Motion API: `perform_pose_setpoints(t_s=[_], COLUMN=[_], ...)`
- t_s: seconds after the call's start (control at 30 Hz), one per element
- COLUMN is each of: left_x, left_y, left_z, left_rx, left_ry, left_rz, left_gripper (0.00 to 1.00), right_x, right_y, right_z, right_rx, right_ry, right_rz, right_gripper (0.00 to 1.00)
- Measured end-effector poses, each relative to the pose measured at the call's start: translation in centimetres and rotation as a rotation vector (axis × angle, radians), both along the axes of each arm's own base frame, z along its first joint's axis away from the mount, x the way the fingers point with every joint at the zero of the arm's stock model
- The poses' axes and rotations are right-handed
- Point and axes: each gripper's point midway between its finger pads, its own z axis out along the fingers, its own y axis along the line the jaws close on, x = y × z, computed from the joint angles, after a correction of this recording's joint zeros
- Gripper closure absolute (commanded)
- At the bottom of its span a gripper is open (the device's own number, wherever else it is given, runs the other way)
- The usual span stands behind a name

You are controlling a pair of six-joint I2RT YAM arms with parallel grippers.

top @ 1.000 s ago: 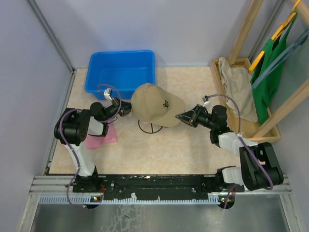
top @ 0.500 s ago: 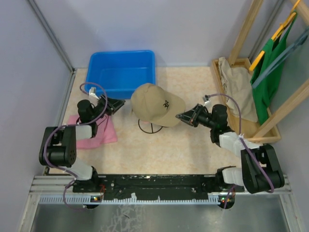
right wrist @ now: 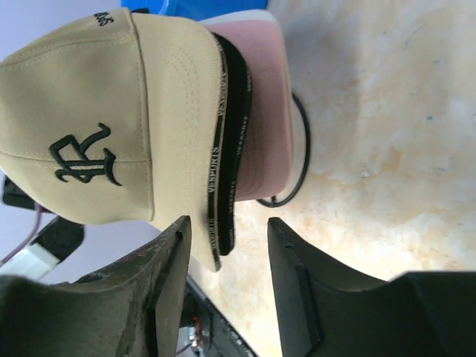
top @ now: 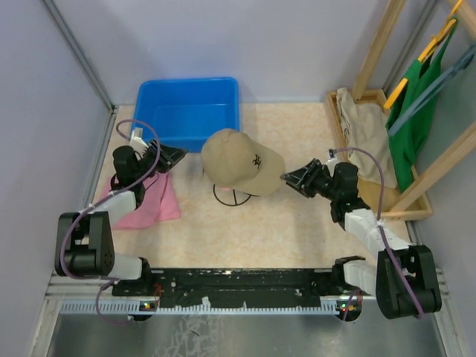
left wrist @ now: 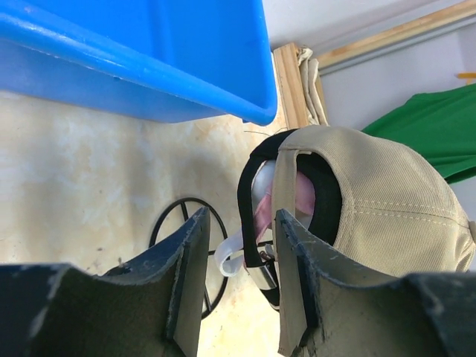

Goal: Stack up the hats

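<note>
The hats sit stacked on a black wire stand (top: 229,196) mid-table, the tan cap (top: 239,160) on top. In the right wrist view the tan cap (right wrist: 89,111), a black brim (right wrist: 236,149) and a pink brim (right wrist: 264,104) lie layered. The left wrist view shows the rear openings of the tan cap (left wrist: 387,208) and the black cap (left wrist: 249,182), plus a white strap (left wrist: 229,256). My left gripper (top: 178,155) (left wrist: 239,223) is open, left of the stack and apart from it. My right gripper (top: 287,178) (right wrist: 227,227) is open, and the brim tips reach between its fingertips, unclamped.
A blue bin (top: 187,111) stands behind the left gripper. A flat pink cloth (top: 152,204) lies under the left arm. A wooden rack (top: 375,197) at the right holds a beige garment (top: 364,141) and a green one (top: 416,97).
Both grippers have opened. The left one let go of the tan cap's back and drew away to the left. The right one released the brim and backed off slightly right.
</note>
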Motion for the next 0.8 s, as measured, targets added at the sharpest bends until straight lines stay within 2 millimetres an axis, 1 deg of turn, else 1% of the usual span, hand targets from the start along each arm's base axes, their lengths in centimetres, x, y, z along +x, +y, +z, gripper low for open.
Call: perform_pose_setpoints(t_s=[0.13,0.23,0.33,0.37,0.4,0.43,0.47,0.5,0.57,0.63,0.7,0.8], left_x=[-0.7,-1.3,-1.9,-2.2,-2.4,-2.6,-2.7,-2.7,-2.5,-1.9,-0.6,2.1], left_y=[0.5,1.3,2.1,2.5,2.7,3.2,3.6,4.0,5.0,5.6,5.9,6.1], left_z=[0.2,0.7,0.7,0.7,0.6,0.5,0.4,0.3,-0.2,-1.2,-2.2,-3.7], left_rx=[0.05,0.111,0.172,0.195,0.214,0.243,0.263,0.283,0.345,0.392,0.429,0.462], left_ry=[0.004,-0.006,-0.004,-0.001,0.003,0.009,0.007,0.007,0.003,0.02,0.05,0.092], left_rz=[0.02,0.058,0.094,0.108,0.12,0.142,0.155,0.175,0.212,0.225,0.22,0.198], left_gripper=[0.46,0.44,0.43,0.49,0.61,0.81,0.95,1.0,1.0,1.0,1.0,1.0], right_x=[-0.1,-0.4,-0.9,-1.0,-1.1,-1.3,-1.5,-1.7,-2.0,-2.3,-2.6,-3.0], right_y=[-1.3,-2.1,-3.0,-3.1,-3.3,-3.6,-3.7,-3.9,-4.2,-4.4,-4.4,-4.5], right_z=[-0.4,-0.5,-0.3,-0.2,-0.1,0.0,0.1,0.3,0.7,1.1,1.5,1.8], right_rx=[-0.054,-0.109,-0.164,-0.174,-0.188,-0.205,-0.215,-0.229,-0.244,-0.255,-0.26,-0.266], right_ry=[-0.004,-0.018,-0.044,-0.051,-0.061,-0.071,-0.079,-0.092,-0.112,-0.132,-0.147,-0.16], right_rz=[-0.042,-0.07,-0.096,-0.099,-0.105,-0.11,-0.113,-0.119,-0.123,-0.128,-0.128,-0.129], right_gripper=[0.44,0.42,0.41,0.41,0.41,0.41,0.41,0.41,0.41,0.41,0.41,0.41])
